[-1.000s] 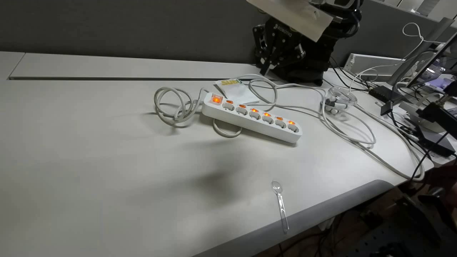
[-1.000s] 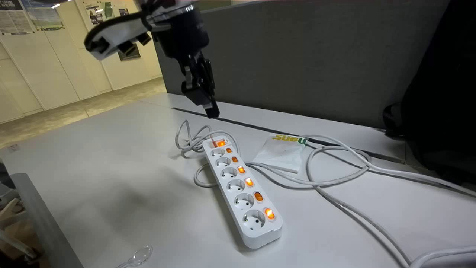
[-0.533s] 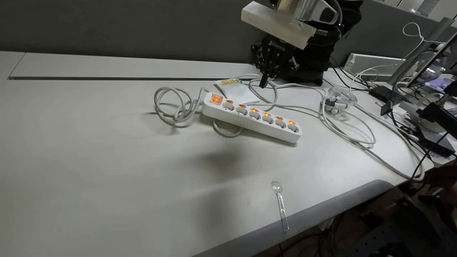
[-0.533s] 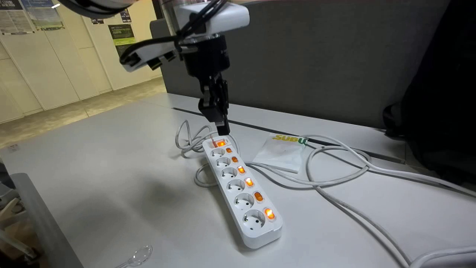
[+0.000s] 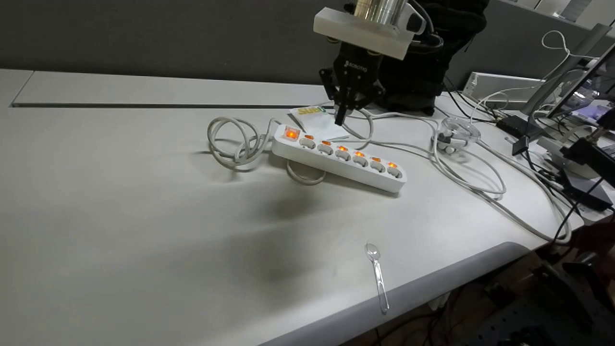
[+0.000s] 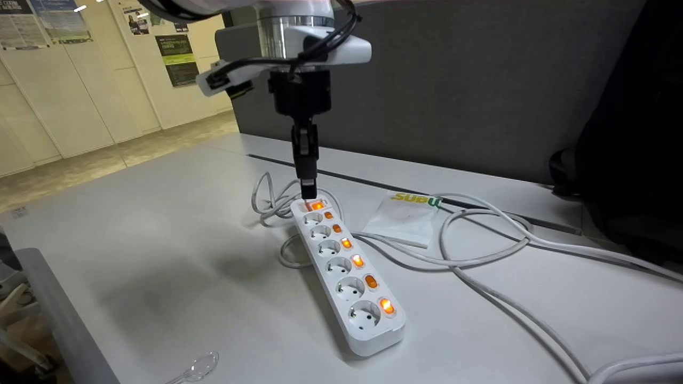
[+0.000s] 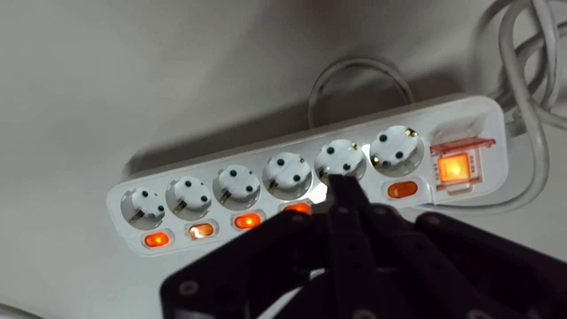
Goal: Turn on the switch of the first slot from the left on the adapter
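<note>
The adapter (image 5: 336,161) is a long white power strip on the table, also in an exterior view (image 6: 363,332) and the wrist view (image 7: 310,141). The first slot (image 7: 395,148) is the socket beside the large lit orange main switch (image 7: 454,168). Its small switch (image 7: 402,189) looks unlit; it shows in both exterior views (image 5: 309,137) (image 6: 328,215). My gripper (image 5: 339,120) is shut and empty, pointing down above the strip, apart from it. In the wrist view the fingertips (image 7: 347,180) overlap the second socket and hide the second switch. Some other switches glow.
A coiled grey cord (image 5: 240,144) lies at the main-switch end. A white paper packet (image 6: 405,218) and loose grey cables (image 6: 480,213) lie behind the strip. A clear plastic spoon (image 5: 377,274) lies near the table's front edge. A dark partition (image 5: 168,38) stands behind.
My gripper has come down toward the strip and turned from tilted to nearly upright. In an exterior view it has shifted left toward the main-switch end. The adapter has not moved.
</note>
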You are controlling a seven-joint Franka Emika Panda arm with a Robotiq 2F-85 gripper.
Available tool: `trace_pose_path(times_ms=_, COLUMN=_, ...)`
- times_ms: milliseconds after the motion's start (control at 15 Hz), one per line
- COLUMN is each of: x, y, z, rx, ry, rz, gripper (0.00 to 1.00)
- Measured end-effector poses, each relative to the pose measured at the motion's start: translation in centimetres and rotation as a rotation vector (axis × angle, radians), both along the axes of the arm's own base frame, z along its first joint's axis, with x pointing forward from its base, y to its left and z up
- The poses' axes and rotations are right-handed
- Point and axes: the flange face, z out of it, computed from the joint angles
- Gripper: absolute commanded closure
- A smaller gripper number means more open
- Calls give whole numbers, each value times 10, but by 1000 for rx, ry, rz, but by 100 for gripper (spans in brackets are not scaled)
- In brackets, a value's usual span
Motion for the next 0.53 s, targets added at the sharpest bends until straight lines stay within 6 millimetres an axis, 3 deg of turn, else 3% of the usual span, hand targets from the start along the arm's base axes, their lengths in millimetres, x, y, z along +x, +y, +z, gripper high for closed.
trace_pose_path(times_ms=200, x=10, y=0, z=3, rx=23, ry=61, rz=125, gripper=99)
trace_pose_path(times_ms=533, x=17, y=-1, z=3, rx=20, ry=40, rz=140, gripper=100)
